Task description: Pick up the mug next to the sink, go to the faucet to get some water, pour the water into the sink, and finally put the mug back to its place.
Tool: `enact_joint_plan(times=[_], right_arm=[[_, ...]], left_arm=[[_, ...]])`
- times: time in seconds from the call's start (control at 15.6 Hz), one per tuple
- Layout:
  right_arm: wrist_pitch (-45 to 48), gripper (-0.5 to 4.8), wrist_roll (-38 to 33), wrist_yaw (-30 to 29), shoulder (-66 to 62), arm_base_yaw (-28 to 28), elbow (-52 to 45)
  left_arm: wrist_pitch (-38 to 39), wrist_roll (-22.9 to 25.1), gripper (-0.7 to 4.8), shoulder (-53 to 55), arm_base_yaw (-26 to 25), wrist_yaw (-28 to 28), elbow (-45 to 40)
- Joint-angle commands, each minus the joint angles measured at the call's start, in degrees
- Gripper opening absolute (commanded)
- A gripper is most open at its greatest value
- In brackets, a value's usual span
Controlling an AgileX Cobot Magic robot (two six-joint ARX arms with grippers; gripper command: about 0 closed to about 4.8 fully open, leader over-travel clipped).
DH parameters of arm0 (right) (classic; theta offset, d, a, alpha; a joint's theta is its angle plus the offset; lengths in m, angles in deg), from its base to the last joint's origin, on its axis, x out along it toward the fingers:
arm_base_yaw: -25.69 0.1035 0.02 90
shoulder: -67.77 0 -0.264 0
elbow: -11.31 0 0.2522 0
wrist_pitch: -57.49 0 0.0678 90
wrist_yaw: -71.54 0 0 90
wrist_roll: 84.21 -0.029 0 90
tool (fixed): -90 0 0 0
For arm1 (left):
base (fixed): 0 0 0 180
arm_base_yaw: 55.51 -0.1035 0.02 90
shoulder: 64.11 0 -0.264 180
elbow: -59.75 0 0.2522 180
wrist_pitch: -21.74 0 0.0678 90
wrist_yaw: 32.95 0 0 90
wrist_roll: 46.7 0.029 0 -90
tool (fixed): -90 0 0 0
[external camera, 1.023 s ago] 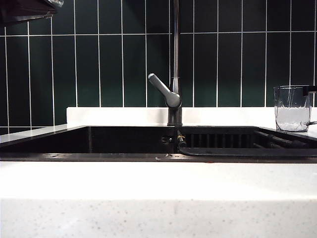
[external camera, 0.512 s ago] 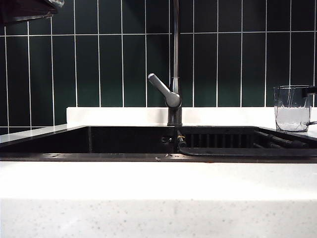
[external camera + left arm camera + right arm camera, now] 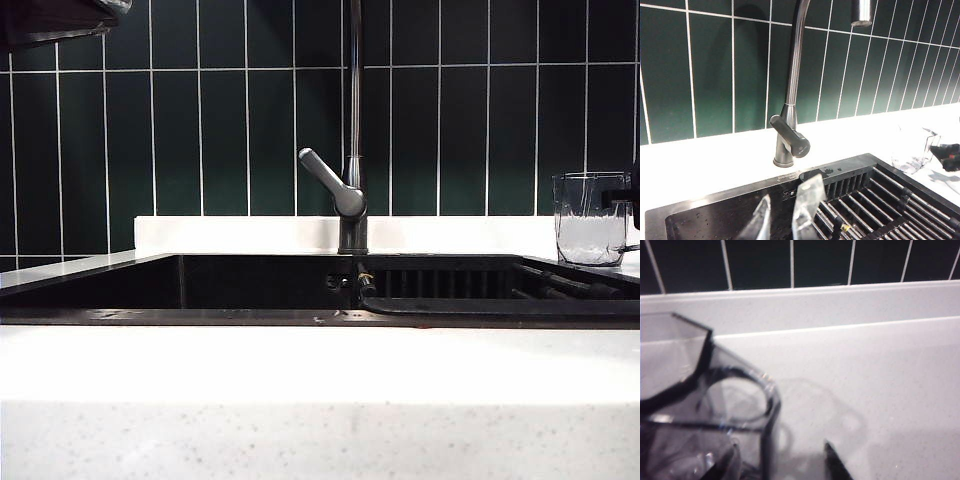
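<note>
The clear faceted mug (image 3: 590,218) stands upright on the white counter at the right end of the black sink (image 3: 120,285). My right gripper (image 3: 635,195) shows only as a dark tip at the frame's edge, right beside the mug. Up close, the right gripper (image 3: 780,465) is open and the mug's (image 3: 685,390) thin handle (image 3: 769,410) stands between its fingertips. The tall dark-grey faucet (image 3: 353,120) rises behind the sink's middle. My left gripper (image 3: 785,220) hangs over the sink (image 3: 715,220) in front of the faucet (image 3: 790,95), its jaws apart with nothing between them.
A black ribbed rack (image 3: 890,200) lies in the right half of the basin. The faucet's lever (image 3: 325,175) angles up to the left. Dark green tiles and a white ledge (image 3: 240,232) back the counter. My left arm (image 3: 55,20) is at the top left corner.
At the right edge of the exterior view, the dark tip of my right gripper has come further in beside the mug. The left arm, the mug and the faucet have not moved.
</note>
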Motion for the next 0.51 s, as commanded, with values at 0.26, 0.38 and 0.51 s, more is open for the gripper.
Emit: enact_joint_plan(times=[0.26, 0.38, 0.51], right_arm=[[2.2, 2.11, 0.0, -0.1, -1.2, -2.6, 1.6], [3.5, 2.11, 0.1, -0.1, -1.9, -2.6, 1.6], [5.5, 1.97, 0.0, -0.4, -3.0, -2.6, 1.7]], left_arm=[[-0.7, 0.2, 0.67, -0.1, 0.0, -1.6, 0.3], [-0.7, 0.2, 0.67, -0.1, 0.0, -1.9, 0.3], [-0.7, 0.2, 0.67, -0.1, 0.0, -1.9, 0.3]])
